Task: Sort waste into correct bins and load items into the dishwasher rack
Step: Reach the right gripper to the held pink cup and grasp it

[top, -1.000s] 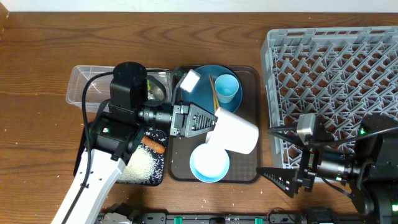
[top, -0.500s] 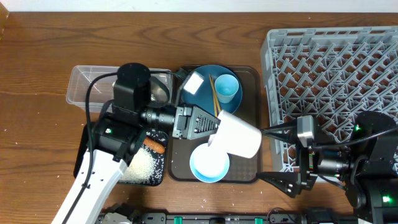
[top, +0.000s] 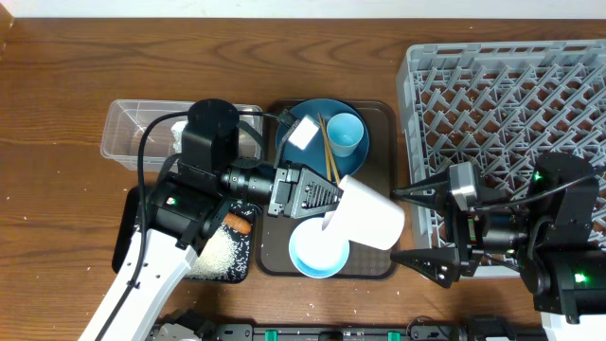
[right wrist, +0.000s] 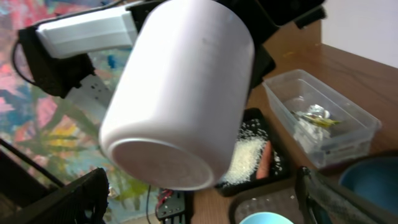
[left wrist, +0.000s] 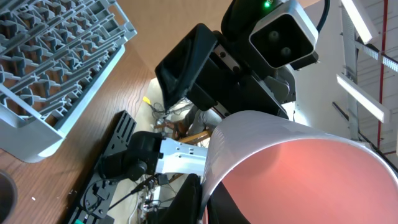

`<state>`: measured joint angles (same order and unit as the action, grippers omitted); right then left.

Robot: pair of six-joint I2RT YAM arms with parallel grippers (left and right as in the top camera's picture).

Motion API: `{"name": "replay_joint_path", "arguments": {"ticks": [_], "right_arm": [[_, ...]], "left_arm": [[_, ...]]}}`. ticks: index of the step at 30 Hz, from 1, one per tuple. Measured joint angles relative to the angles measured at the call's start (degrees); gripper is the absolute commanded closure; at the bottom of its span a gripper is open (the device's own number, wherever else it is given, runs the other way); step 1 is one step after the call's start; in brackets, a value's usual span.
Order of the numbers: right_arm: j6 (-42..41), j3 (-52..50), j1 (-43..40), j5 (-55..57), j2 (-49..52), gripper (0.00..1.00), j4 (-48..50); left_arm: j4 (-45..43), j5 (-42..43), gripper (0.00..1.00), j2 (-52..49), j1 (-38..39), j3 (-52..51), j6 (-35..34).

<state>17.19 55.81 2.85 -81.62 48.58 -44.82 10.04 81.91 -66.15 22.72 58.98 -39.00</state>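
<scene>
My left gripper (top: 327,204) is shut on the rim of the small pink cup (top: 369,218), white outside and pink inside. It holds the cup on its side above the right part of the brown tray. In the left wrist view my fingers (left wrist: 205,202) pinch the cup wall (left wrist: 292,168). My right gripper (top: 396,225) is open, its fingers spread just right of the cup's base. In the right wrist view the cup (right wrist: 180,93) hangs above and between my open fingers (right wrist: 199,202), apart from them. The grey dishwasher rack (top: 502,104) stands at the right.
The brown tray (top: 379,118) holds the blue plate (top: 308,156), small blue cup (top: 344,135), chopsticks (top: 327,152) and light-blue bowl (top: 317,251). The clear tub (right wrist: 323,124) holds foil, tissue and wrapper. The black tray (top: 128,251) holds rice (top: 218,251) and carrot (top: 232,223).
My left gripper has carried the pink cup slightly to the right and back toward me. My right gripper has moved left and up toward the cup, fingers still spread.
</scene>
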Motion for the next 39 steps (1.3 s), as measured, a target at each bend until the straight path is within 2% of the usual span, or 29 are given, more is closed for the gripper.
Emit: {"name": "replay_joint_path", "arguments": {"ticks": [11,19,24,33,39], "right_arm": [[-0.5,0.0,3.1,-1.4,0.0,0.09,3.6],[-7.6,0.0,4.2,1.6,0.0,0.10,11.7],[-12.0,0.0,7.0,5.2,0.0,0.10,13.2],[-14.5,-0.1,12.0,9.2,1.2,0.12,15.1],[-16.5,-0.1,14.3,10.2,2.3,0.17,20.5]], "left_arm": [[0.0,-0.2,0.94,0.0,0.0,0.0,0.0],[0.0,-0.3,0.94,0.0,0.0,0.0,0.0],[0.0,-0.7,0.94,0.0,0.0,0.0,0.0],[0.0,-0.9,0.94,0.0,0.0,0.0,0.0],[0.0,-1.0,0.94,0.0,0.0,0.0,0.0]]}}
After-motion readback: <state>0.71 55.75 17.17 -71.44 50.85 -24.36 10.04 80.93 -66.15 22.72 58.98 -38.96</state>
